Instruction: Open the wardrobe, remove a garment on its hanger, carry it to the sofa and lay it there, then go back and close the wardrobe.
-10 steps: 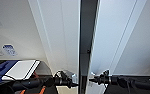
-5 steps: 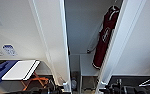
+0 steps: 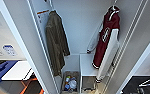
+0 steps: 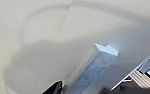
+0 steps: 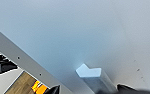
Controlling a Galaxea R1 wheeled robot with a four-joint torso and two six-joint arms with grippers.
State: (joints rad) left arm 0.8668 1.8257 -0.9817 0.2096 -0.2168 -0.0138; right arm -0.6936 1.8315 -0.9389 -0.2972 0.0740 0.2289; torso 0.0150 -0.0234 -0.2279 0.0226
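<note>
The white wardrobe (image 3: 78, 30) stands open, its left door (image 3: 18, 50) and right door (image 3: 141, 50) swung wide. Inside on the right hangs the garment (image 3: 106, 40), a maroon jacket with white sleeves, on its white hanger (image 3: 113, 7). My left gripper (image 4: 78, 90) sits at the bar handle (image 4: 96, 67) of one door. My right gripper (image 5: 88, 90) sits at the other door's handle (image 5: 93, 75). Both door faces are very close to the wrist cameras.
An olive-brown jacket (image 3: 56, 42) hangs inside on the left. Bins with small items (image 3: 71, 81) stand on the wardrobe floor. Left of the wardrobe are a white table (image 3: 16, 71) and a blue shape (image 3: 1, 71); I cannot tell whether that is the sofa.
The two doors have swung from a narrow gap to wide open. The inside and both jackets now show.
</note>
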